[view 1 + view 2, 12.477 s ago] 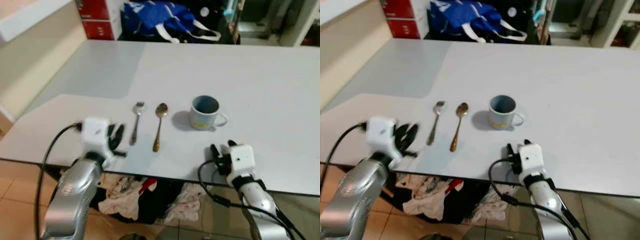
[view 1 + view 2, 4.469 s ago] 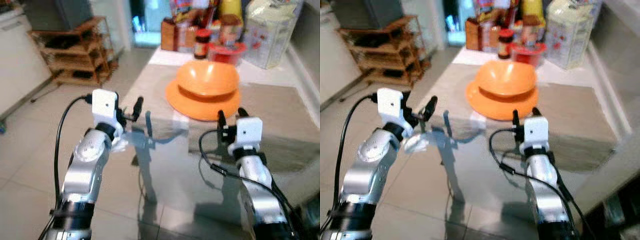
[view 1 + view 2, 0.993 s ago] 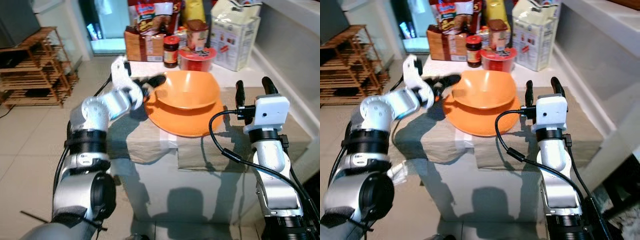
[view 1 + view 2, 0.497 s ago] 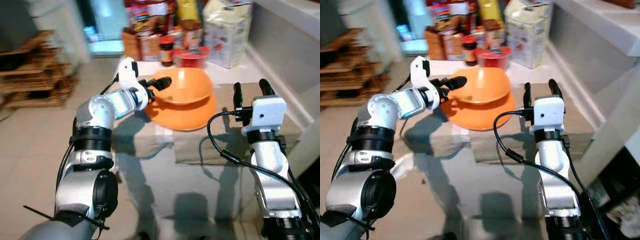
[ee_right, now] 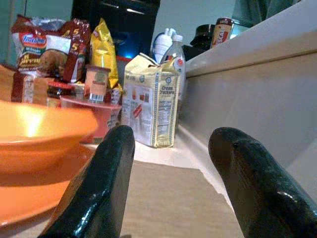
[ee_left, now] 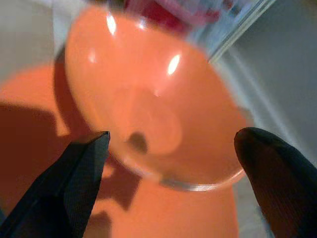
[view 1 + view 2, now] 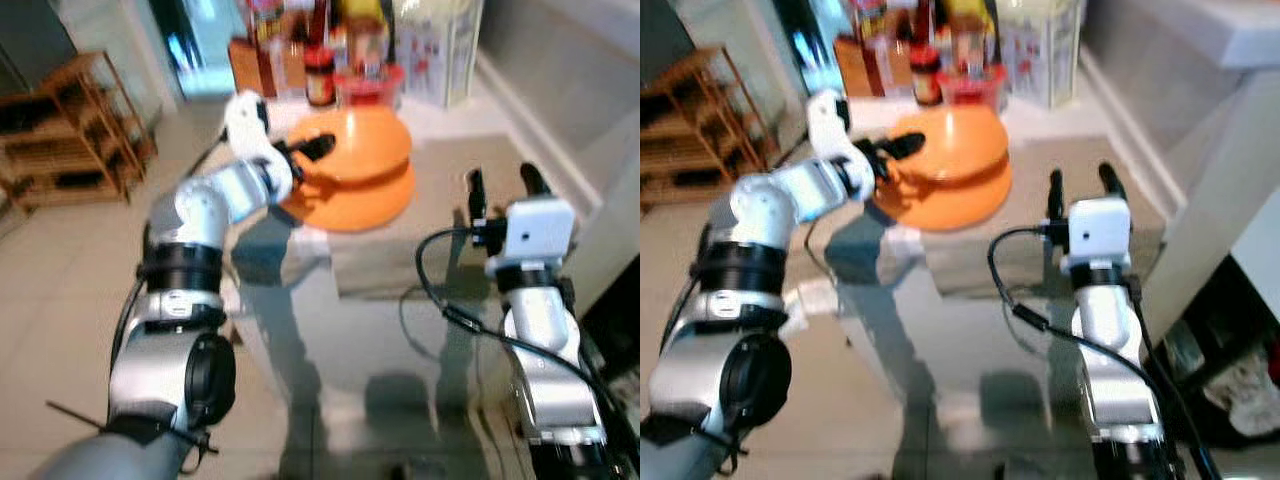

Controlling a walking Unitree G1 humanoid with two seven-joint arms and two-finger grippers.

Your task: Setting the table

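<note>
A: How many orange dishes are stacked on the counter?
B: Two: one orange bowl point(image 7: 352, 140) resting in one orange plate point(image 7: 350, 205).

A: And grippers?
B: Two: the left gripper point(image 7: 312, 150) at the bowl's rim, the right gripper point(image 7: 497, 183) beside the plate.

A: Cracker cartons?
B: One cracker carton point(image 5: 151, 107); one red tub point(image 5: 90, 116) near it.

Pale floor tiles point(image 7: 60, 300) catch soft daylight beside a wooden slatted shelf unit point(image 7: 75, 130). A glossy counter point(image 7: 970, 350) carries a beige cloth mat point(image 7: 1040, 215), with food packets and jars point(image 5: 74, 54) crowded at its far end below a white ledge point(image 5: 247, 47).
</note>
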